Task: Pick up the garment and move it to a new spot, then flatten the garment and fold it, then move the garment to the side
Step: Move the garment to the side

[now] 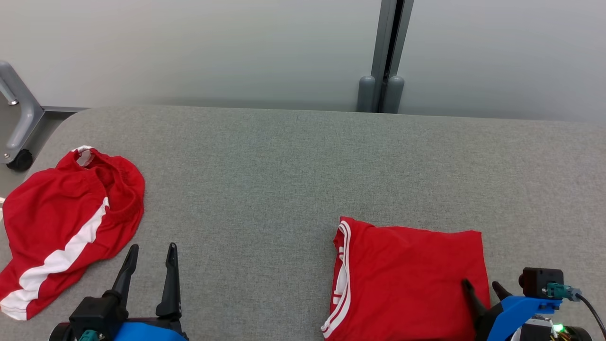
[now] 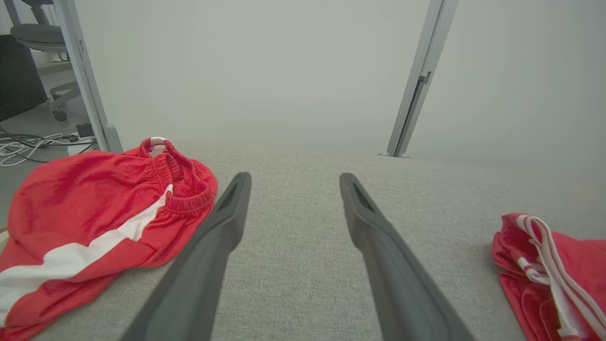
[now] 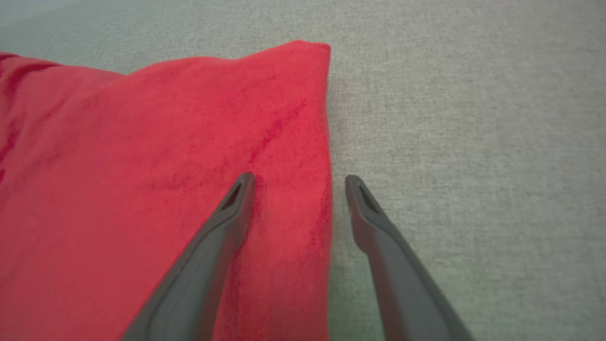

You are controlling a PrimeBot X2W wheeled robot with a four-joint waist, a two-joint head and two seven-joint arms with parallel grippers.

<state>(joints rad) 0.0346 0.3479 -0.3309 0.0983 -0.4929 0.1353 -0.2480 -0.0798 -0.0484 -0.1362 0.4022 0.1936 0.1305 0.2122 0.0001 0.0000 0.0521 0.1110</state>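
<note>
A folded red garment point(image 1: 407, 279) with white trim lies flat at the front right of the grey table; its edge point(image 3: 326, 142) runs up the right wrist view and its trimmed end point(image 2: 549, 265) shows in the left wrist view. My right gripper point(image 1: 480, 285) is open, straddling the garment's right edge, one finger over the red cloth and one over bare table point(image 3: 473, 142). A second red garment point(image 1: 66, 222) with a white stripe lies crumpled at the table's left edge point(image 2: 94, 222). My left gripper point(image 1: 152, 252) stands open just right of it, holding nothing.
The grey fabric table point(image 1: 284, 180) spans the view, with a pale wall behind. A grey post point(image 1: 386, 57) stands at the back. A metal frame with a caster point(image 1: 19, 142) is off the table's left corner. An office chair point(image 2: 38, 38) and floor cables sit beyond.
</note>
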